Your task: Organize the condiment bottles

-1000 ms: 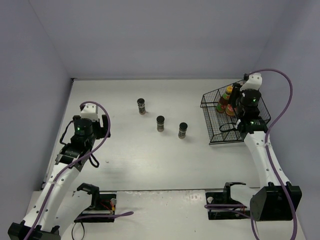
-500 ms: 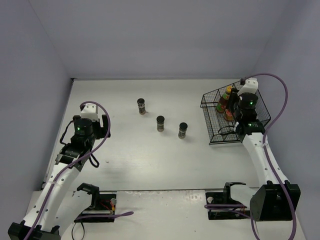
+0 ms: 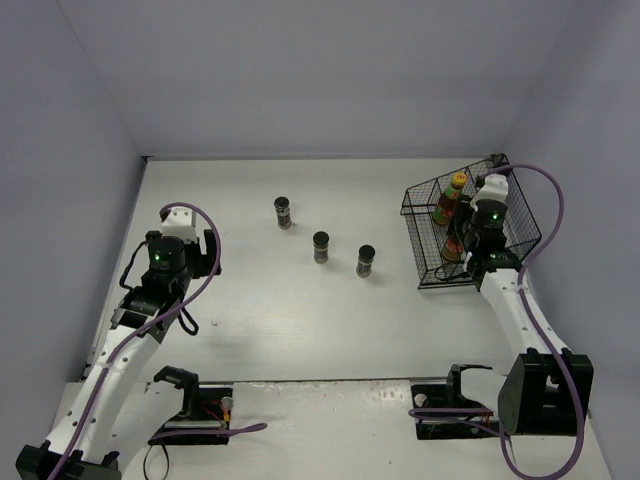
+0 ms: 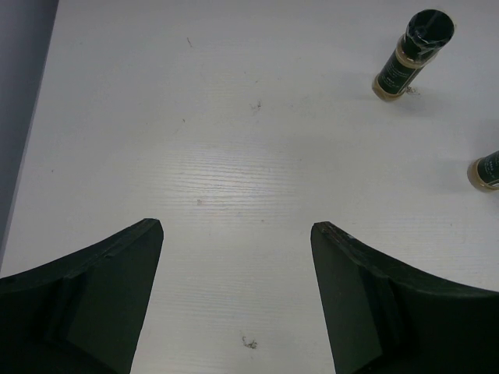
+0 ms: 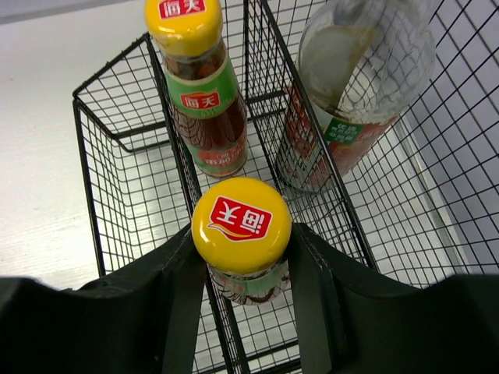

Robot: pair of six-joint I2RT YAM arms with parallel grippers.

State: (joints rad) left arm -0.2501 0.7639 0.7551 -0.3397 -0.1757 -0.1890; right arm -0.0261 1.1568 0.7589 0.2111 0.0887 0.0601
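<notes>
Three jars stand upright on the table [image 3: 250,310], well apart from one another in a slanting row: the left jar [image 3: 284,212] farthest from the arms, the middle jar [image 3: 321,247], and the right jar [image 3: 366,261], which is nearest the basket [image 3: 412,240]. All three have black lids and dark labels, and none touches the basket.

The other three bottles are at the basket, on the table's right side. The right gripper [image 5: 243,232] reaches down into it, its two fingers pressed against opposite sides of a sauce bottle [image 5: 240,222] just below the yellow cap, so it is clamped on that bottle. The bottle is upright and sits over a wire divider; whether its base rests on the basket floor cannot be told. Beyond it a second sauce bottle [image 5: 199,86], also with a yellow cap and a green-red label, stands upright in the compartment left of the divider. The glass bottle [image 5: 351,86], clear with a red label, is in the compartment on the right, and its cap is out of view.

The left gripper [image 4: 234,226] hangs over bare table at the left, jaws spread wide with nothing between them. Its wrist view shows one jar ahead to the right and part of another at the right edge.
</notes>
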